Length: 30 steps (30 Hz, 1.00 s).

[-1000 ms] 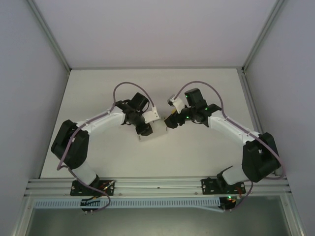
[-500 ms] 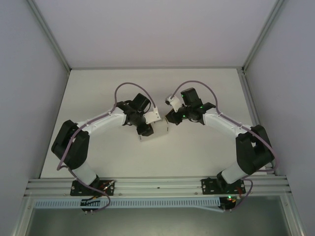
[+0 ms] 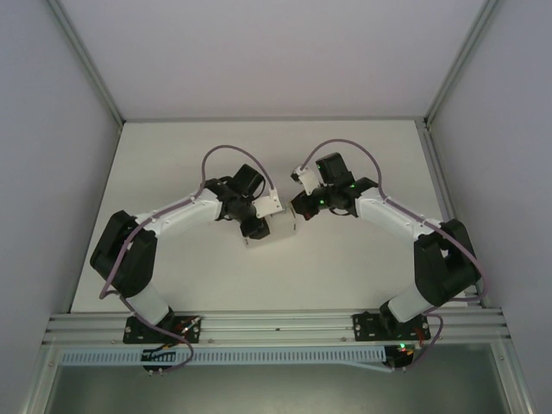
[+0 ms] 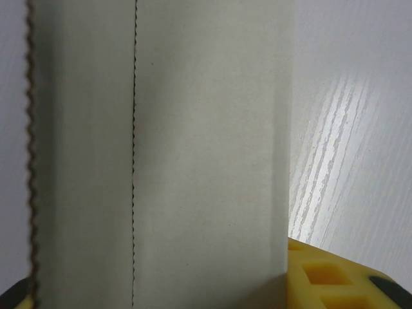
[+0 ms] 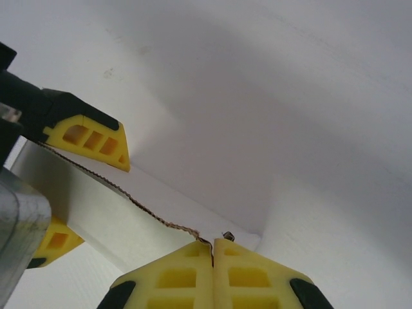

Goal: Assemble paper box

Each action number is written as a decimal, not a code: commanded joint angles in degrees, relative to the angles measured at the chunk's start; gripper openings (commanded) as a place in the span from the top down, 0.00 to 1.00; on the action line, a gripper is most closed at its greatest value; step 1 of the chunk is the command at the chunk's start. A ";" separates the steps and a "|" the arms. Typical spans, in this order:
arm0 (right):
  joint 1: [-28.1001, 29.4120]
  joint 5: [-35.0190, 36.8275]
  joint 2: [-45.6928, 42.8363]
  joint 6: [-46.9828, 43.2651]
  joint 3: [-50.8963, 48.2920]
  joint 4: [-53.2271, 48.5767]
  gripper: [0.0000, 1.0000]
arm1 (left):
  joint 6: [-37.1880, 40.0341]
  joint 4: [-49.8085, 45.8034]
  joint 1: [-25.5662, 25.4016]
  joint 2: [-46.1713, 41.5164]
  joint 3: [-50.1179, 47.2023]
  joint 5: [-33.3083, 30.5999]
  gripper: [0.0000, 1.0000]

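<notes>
The paper box [image 3: 276, 229], pale paperboard, lies mid-table between the two arms. My left gripper [image 3: 257, 226] is shut on it: in the left wrist view a creased panel of the box [image 4: 206, 161] sits between the yellow fingers [image 4: 335, 277]. My right gripper [image 3: 297, 210] meets the box from the right. In the right wrist view its jaws [image 5: 213, 248] are pressed together, and the box's wavy cut edge [image 5: 154, 215] runs into the seam between them. The left gripper's yellow fingers [image 5: 90, 138] clamp the same box from both sides.
White tabletop [image 3: 345, 267] with an aluminium frame rail [image 3: 276, 326] along the near edge and grey walls at the sides. Cables loop above both wrists [image 3: 224, 151].
My right gripper moved left to the box and closed on its cut edge. The left gripper kept its hold and place.
</notes>
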 commanded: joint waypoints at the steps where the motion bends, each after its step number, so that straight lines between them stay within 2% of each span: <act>1: 0.59 -8.91 -1.54 10.76 2.40 0.77 1.00 | -0.44 1.06 -0.18 0.89 -0.72 -1.99 0.68; 6: 0.79 -12.19 -1.64 19.43 0.86 3.93 1.00 | -0.69 1.61 -0.15 0.97 -0.86 -2.10 0.68; 16: 1.14 -10.98 -2.19 26.55 -5.37 10.16 1.00 | -0.70 2.41 -0.18 1.35 -0.88 -2.41 0.68; 21: 1.24 -6.54 -4.48 22.30 -12.43 15.94 1.00 | -0.62 2.33 -0.18 1.53 -0.84 -2.56 0.68; 27: 1.85 -6.47 -5.52 20.18 -18.71 21.81 0.98 | -0.61 2.32 -0.18 1.70 -0.58 -2.58 0.67; 30: 3.53 -1.94 -5.75 17.91 -20.83 22.12 0.98 | -0.94 2.54 -0.19 1.83 -0.41 -3.12 0.67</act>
